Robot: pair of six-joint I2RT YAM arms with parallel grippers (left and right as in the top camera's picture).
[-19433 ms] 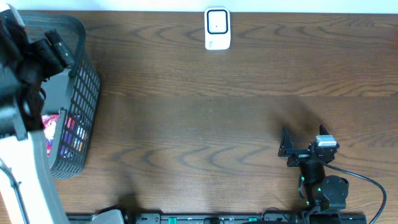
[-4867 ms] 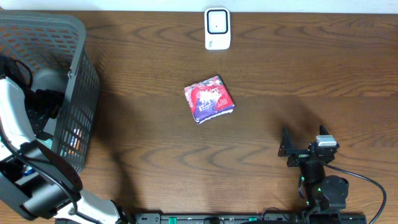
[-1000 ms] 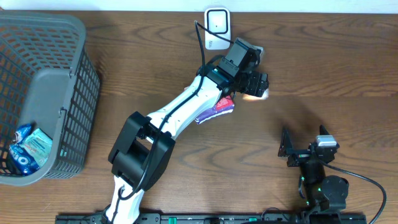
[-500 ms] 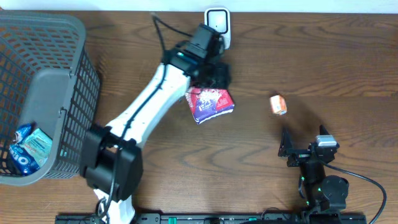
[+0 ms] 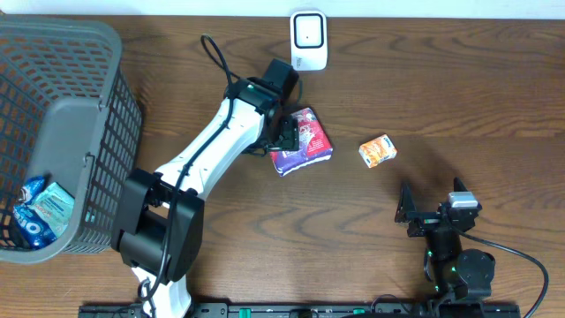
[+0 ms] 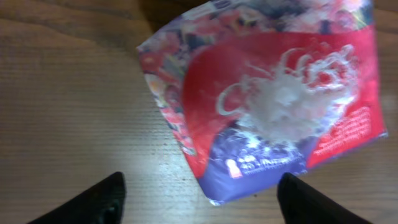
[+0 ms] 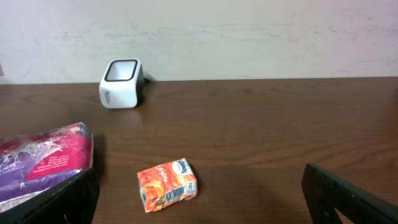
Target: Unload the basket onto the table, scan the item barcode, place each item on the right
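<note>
Since half a second ago the left arm has swung away from the scanner (image 5: 308, 39) and toward the near side, and the orange carton (image 5: 377, 151) has slid a little left and turned. The left gripper (image 5: 287, 133) now hangs over the left edge of the snack bag (image 5: 305, 141), fingers spread and released, nothing in them. In the wrist view both fingertips (image 6: 104, 198) stand apart low in frame, with the red and purple bag flat on the wood between and beyond them. The bag lies mid-table (image 5: 494, 88), near the scanner, which sits at the middle of the far edge. The carton lies apart to the right of the bag, on its side. The right gripper (image 5: 408, 210) is parked near the near edge on the right side, jaws wide, empty, facing the carton. The basket (image 5: 106, 106) stands at the left edge, with a blue packet (image 5: 40, 208) inside at its near end.
</note>
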